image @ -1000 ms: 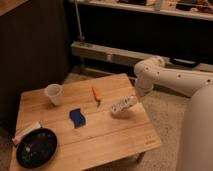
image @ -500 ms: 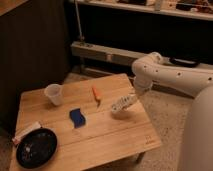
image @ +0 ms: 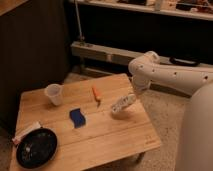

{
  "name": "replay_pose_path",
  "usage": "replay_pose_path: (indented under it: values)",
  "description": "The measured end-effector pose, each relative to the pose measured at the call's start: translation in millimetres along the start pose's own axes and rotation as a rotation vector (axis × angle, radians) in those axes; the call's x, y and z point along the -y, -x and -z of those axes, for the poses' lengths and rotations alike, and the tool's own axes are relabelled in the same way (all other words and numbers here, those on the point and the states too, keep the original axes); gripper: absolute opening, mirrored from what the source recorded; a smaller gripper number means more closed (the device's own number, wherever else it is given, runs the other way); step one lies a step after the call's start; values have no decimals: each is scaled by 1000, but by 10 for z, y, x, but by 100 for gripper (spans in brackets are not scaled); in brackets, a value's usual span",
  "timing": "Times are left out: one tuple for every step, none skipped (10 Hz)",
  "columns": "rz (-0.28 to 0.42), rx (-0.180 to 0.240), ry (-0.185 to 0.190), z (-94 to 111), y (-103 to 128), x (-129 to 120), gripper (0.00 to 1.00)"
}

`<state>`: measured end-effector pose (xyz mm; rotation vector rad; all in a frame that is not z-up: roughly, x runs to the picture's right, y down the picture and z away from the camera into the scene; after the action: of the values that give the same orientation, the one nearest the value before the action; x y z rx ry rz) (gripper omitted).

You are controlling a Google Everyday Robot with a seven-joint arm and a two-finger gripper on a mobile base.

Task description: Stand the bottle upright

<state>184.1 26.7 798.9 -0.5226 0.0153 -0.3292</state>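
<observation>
1. Reference object: the wooden table. All positions below are given relative to it.

2. Gripper: located above the table's right edge, about halfway along that edge. It sits at the end of the white arm, which reaches in from beyond the table's right side and bends down over the edge. The gripper meets the upper end of the bottle. It is pinching the bottle.

3. Bottle: located over the right part of the table, just inside the right edge. It is not upright. It is tilted, with the higher end pointing toward the right edge and the gripper, and the lower end pointing toward the table's middle. A shadow lies on the table directly beneath it. Whether the lower end touches the table cannot be told.

4. Other items on the table:
- Cup: upright, near the far left corner.
- Orange object: lying flat on the far half, near the middle, well apart from the bottle.
- Blue sponge: lying flat close to the table's centre, slightly left.
- Black dish: at the near left corner.
- Pale packet: at the left edge, touching the far rim of the dish.
</observation>
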Motion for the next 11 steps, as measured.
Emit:
replay_pose_path:
  values:
    - [4, -10, 2, -2, 9, 2, 34]
    - [6, -17, 3, -4, 13, 4, 34]
    - [10, -28, 5, -7, 24, 6, 34]
    - [11, -36, 7, -9, 31, 7, 34]
    - [12, -42, 8, -8, 33, 4, 34]
    - [12, -50, 10, -8, 32, 2, 34]
    - [8, -56, 10, -4, 24, 4, 34]
    - [5, -63, 11, 2, 8, 2, 34]
    - [2, -82, 11, 15, -19, 3, 34]
    - [2, -96, 10, 22, -20, 19, 34]
    - [2, -113, 9, 29, -19, 43, 34]
